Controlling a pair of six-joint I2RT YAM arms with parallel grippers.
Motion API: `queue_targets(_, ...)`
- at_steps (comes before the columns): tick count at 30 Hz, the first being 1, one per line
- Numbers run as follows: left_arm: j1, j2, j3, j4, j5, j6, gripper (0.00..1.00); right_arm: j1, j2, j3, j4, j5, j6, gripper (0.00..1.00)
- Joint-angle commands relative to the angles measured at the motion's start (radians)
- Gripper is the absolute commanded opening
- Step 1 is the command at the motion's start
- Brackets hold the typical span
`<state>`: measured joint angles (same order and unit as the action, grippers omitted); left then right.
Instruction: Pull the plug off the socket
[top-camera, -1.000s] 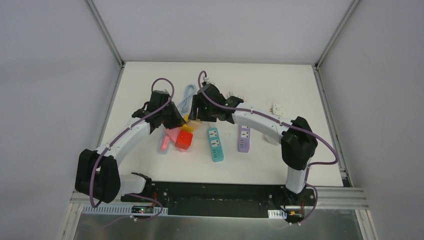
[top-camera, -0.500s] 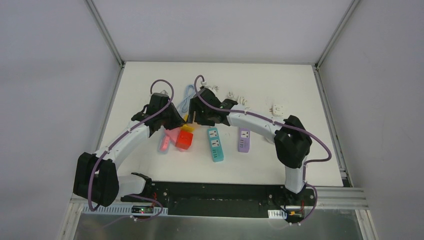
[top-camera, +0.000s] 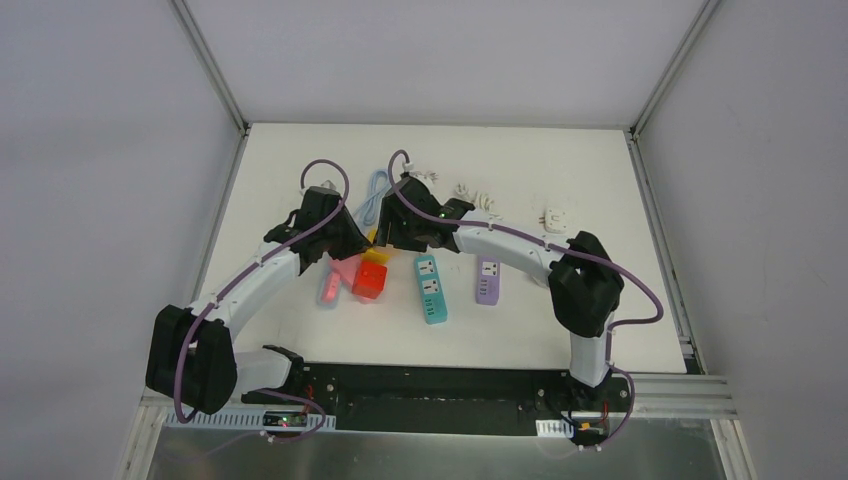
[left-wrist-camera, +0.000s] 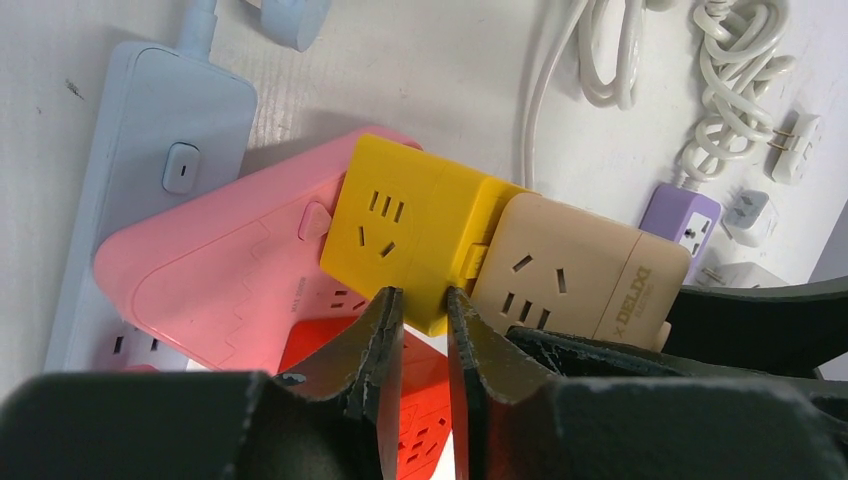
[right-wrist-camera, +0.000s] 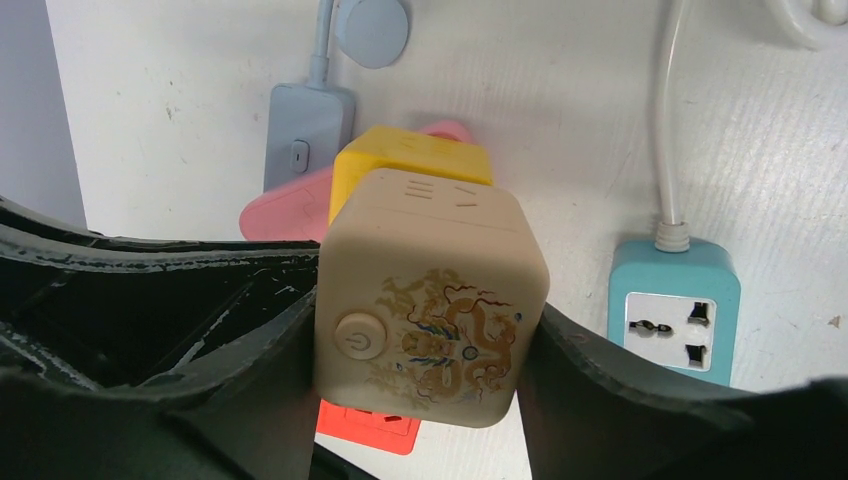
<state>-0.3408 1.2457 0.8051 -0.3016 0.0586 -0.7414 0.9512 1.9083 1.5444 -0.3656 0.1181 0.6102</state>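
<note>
Looking down on a white table cluttered with power strips and cube sockets. Spotting the beige plug cube near the middle, right between the two arms, pushed into the side of the yellow socket cube and not pulled off yet.

Clamped on that beige cube with the right gripper, one finger flat against each side. Facing that wrist camera with the power button and a gold dragon print; showing DELIXI lettering on another face in the left wrist view.

Over on the other side, got the left gripper pretty much pinched together, just a sliver of a gap. Tips sitting at the near edge of the yellow cube, close to the seam with the beige one. Can't tell if pinching or just pressing there, honestly.

As for the rest:
- Sitting over the corner of a pink power strip with the yellow cube.
- Just beside that, toward the arm bases, a red cube socket.
- Tucked against the pink one on its far side, a pale blue strip with a single switch.
- Off to the right, a teal strip on a white cord, then a purple strip, both lying apart from the cubes.
- Toward the back of the table, a bundle of white cords.
</note>
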Motion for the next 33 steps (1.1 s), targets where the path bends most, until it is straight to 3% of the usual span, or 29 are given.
queue_targets(1,-0.003,0.052,-0.040,-0.169,-0.095,0.022,0.16,-0.018,-0.100,0.003,0.096,-0.090,0.020,0.00)
queue_targets(3,-0.004,0.061,-0.039,-0.168,-0.095,0.022,0.16,-0.004,-0.082,0.015,0.125,-0.110,0.025,0.00)
queue_targets(7,-0.003,0.073,-0.036,-0.169,-0.092,0.020,0.15,0.065,0.035,0.167,-0.038,0.040,-0.037,0.00)
queue_targets(11,-0.003,0.074,-0.042,-0.172,-0.094,0.025,0.14,0.070,0.016,0.163,-0.054,0.106,-0.055,0.00)
queue_targets(13,-0.003,0.074,-0.046,-0.173,-0.098,0.026,0.13,0.045,-0.029,0.122,-0.016,0.053,-0.052,0.00)
queue_targets(17,-0.003,0.075,-0.050,-0.171,-0.096,0.025,0.13,-0.049,-0.113,-0.035,0.177,-0.199,0.041,0.00)
queue_targets(23,-0.003,0.074,-0.052,-0.172,-0.095,0.026,0.13,0.056,0.019,0.101,0.012,0.002,-0.051,0.00)
queue_targets(28,-0.003,0.067,-0.061,-0.176,-0.098,0.030,0.13,0.062,-0.024,0.111,-0.020,0.095,-0.089,0.00)
queue_targets(33,-0.003,0.070,-0.067,-0.170,-0.096,0.027,0.13,-0.008,-0.140,-0.011,0.120,-0.063,-0.032,0.00)
